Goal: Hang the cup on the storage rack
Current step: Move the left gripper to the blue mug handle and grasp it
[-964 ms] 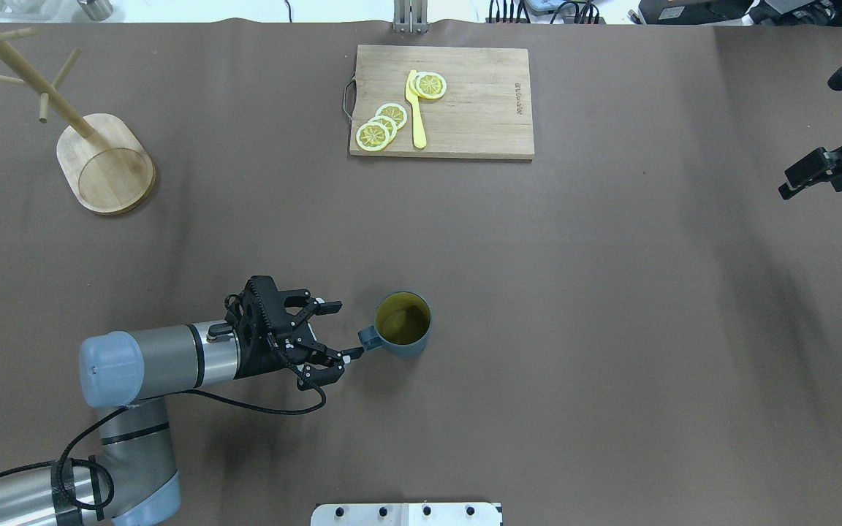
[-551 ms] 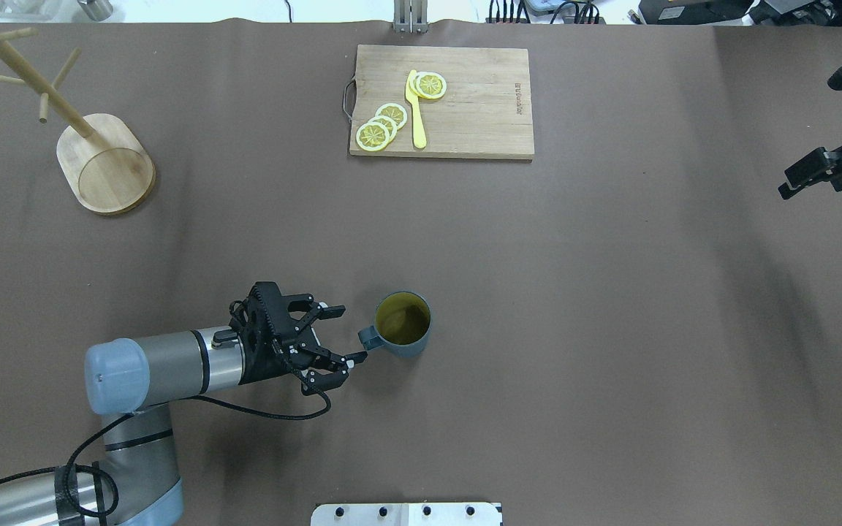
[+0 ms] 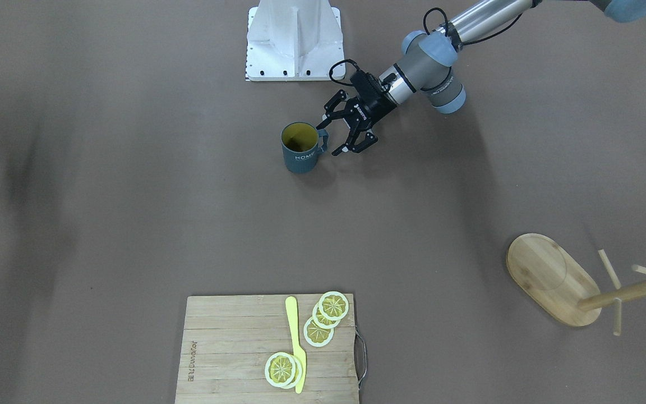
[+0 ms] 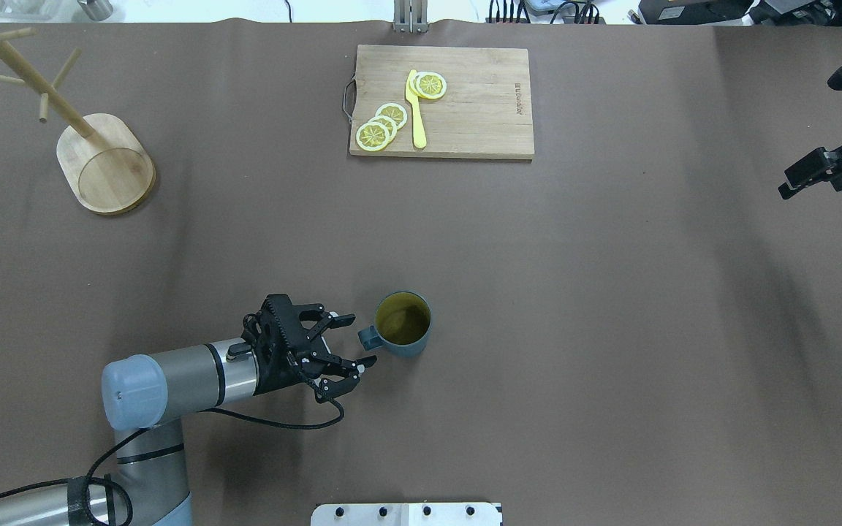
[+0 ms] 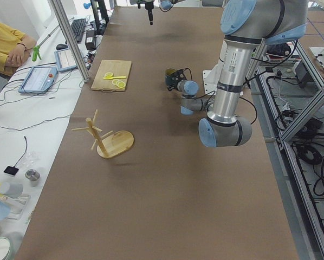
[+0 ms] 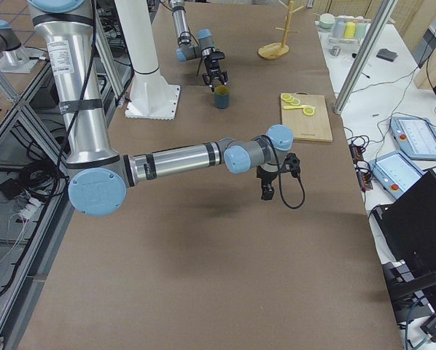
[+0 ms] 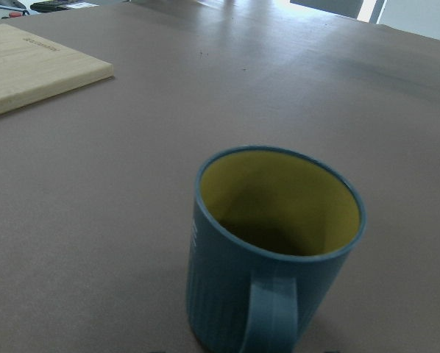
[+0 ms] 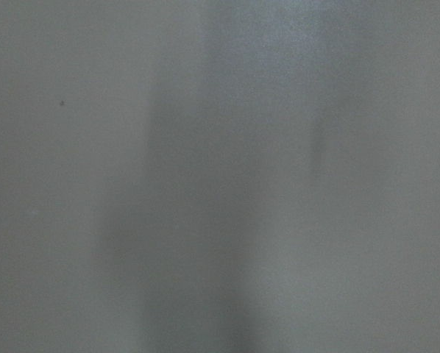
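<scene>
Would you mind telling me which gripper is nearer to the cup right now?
Left. The left gripper is open right beside the handle of the cup; the right gripper hangs far off near the table's right edge.

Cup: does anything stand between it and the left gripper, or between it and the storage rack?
Nothing visible. The open left gripper flanks the cup handle; only bare table lies toward the storage rack. The cutting board sits aside.
</scene>
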`<state>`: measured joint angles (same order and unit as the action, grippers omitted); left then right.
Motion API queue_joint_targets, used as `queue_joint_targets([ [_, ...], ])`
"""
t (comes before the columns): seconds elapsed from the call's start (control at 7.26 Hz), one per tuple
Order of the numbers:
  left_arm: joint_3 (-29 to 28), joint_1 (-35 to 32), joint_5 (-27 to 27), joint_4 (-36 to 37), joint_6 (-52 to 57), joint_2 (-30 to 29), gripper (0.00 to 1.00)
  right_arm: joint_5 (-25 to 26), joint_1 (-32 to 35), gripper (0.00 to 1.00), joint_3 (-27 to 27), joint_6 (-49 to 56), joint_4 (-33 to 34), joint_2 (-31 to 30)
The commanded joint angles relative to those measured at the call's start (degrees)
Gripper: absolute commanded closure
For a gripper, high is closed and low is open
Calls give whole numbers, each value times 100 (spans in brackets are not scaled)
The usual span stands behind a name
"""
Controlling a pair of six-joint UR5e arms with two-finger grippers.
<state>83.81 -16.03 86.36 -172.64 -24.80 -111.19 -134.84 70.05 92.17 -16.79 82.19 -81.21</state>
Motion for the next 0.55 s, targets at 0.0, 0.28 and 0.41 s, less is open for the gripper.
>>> queue_joint_targets([
  [0.0,-5,20,4,20,-16,-43,62,2,0,0,-6,0,-1,0],
  [0.28,38,38,4,2,-121,0,100,2,0,0,3,0,-1,9],
  [0.41,117,29,12,-33,-383,35,100,11,9,0,3,0,-88,9],
])
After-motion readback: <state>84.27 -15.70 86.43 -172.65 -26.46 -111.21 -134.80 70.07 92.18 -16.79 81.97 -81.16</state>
